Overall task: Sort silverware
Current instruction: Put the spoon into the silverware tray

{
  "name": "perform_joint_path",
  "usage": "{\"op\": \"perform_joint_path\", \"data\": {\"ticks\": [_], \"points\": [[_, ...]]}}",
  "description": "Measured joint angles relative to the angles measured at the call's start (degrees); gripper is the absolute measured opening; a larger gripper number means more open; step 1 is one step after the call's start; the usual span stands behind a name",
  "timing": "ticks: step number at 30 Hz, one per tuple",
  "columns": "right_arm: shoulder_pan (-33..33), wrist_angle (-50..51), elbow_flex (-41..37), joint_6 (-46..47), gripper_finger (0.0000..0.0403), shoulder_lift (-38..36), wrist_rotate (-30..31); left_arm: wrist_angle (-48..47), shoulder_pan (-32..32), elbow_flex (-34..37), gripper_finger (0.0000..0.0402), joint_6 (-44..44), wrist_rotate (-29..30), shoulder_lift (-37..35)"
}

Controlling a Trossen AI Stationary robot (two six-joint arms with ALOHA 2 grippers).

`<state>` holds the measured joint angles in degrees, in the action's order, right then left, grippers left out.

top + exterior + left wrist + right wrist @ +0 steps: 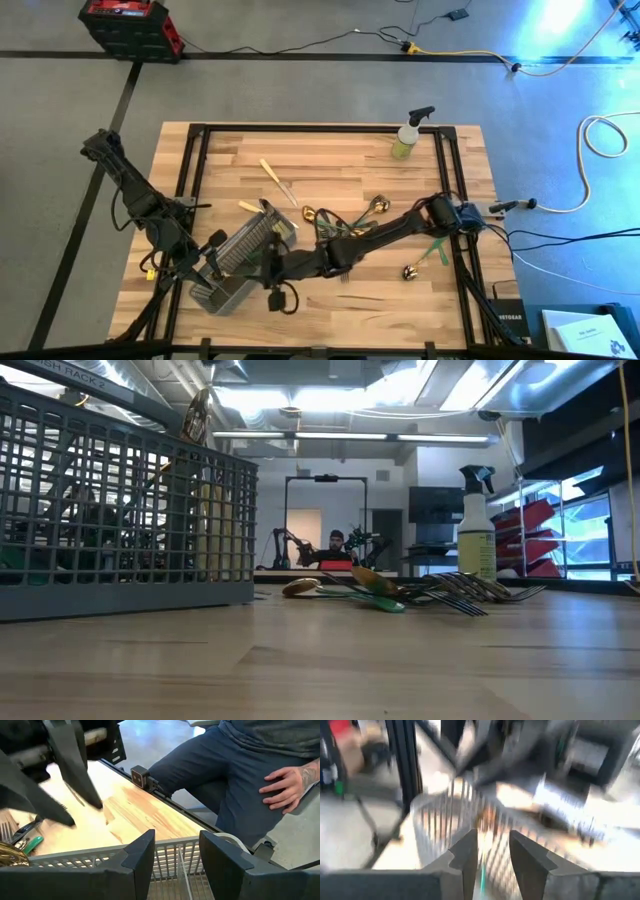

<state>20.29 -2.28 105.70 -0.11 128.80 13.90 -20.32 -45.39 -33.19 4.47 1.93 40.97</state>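
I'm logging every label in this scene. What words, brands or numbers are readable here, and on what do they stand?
"...SH RACK 2", start cut off: raised on the caddy's top rim, low view.
Spray bottle label: print too small to read.
White box at the high view's edge: print too small to read.
Black box beside the table: white lettering, too small to read.
Nothing else carries text.

The high view looks straight down on the table; the low view faces level across it (both show the caddy); wrist views sit close above the caddy.
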Motion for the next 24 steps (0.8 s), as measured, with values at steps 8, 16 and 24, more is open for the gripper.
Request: {"op": "perform_joint_path", "data": {"ticks": [8,16,24], "points": [[1.29,20.21,0.05,1.22,0.0095,-3.38,-7.81,-0.02,0.0,0.0,0.014,0.0,0.02,0.0],[0.28,45.84,-0.27,7.46,0.0095,-3.93,-0.49,-0.04,0.0,0.0,0.014,0.0,0.01,0.0],[-4.86,47.32,-4.58,15.9,0.0095,-3.78,8.06,-0.04,0.0,0.0,0.014,0.0,0.02,0.0]]}}
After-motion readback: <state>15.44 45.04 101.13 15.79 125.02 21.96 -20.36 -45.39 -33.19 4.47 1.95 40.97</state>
